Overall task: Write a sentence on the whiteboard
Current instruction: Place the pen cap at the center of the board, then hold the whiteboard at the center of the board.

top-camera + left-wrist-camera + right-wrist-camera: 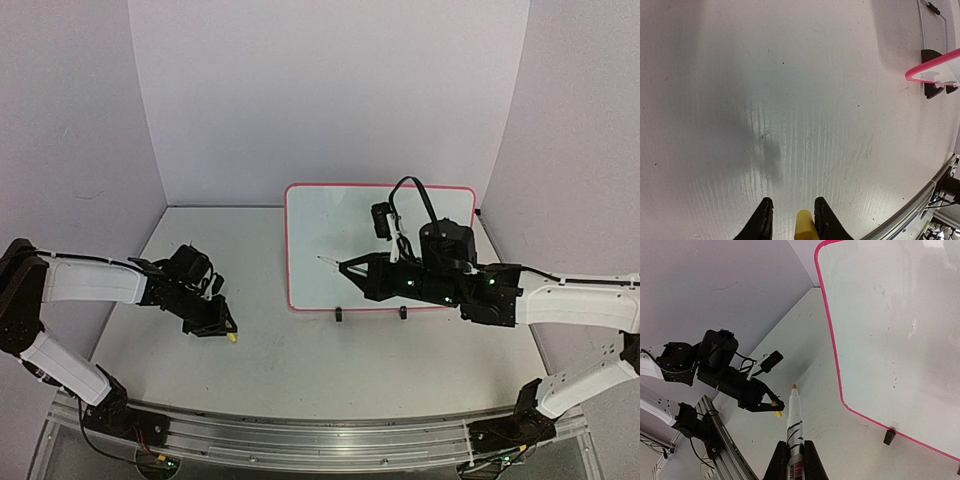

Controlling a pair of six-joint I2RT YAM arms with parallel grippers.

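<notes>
Probably light, stiff and slick, the whiteboard (pixel 330 215) rests on the table (pixel 300 370) on small feet (pixel 340 315); steady it by its pink rim (pixel 287 250). Over its near-left corner the right claw (pixel 344 266) pinches a marker (pixel 795 420); well left of the board, the left claw (pixel 793 201) stands slightly parted around a yellow cap (pixel 804 225).

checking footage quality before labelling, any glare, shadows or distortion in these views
Left wrist: glare streaks and a dark shadow patch on the table, whiteboard rim bowed by the wide lens. Right wrist: marker sharp, whiteboard mostly evenly lit. Top external: soft, even light, faint shadows.
</notes>
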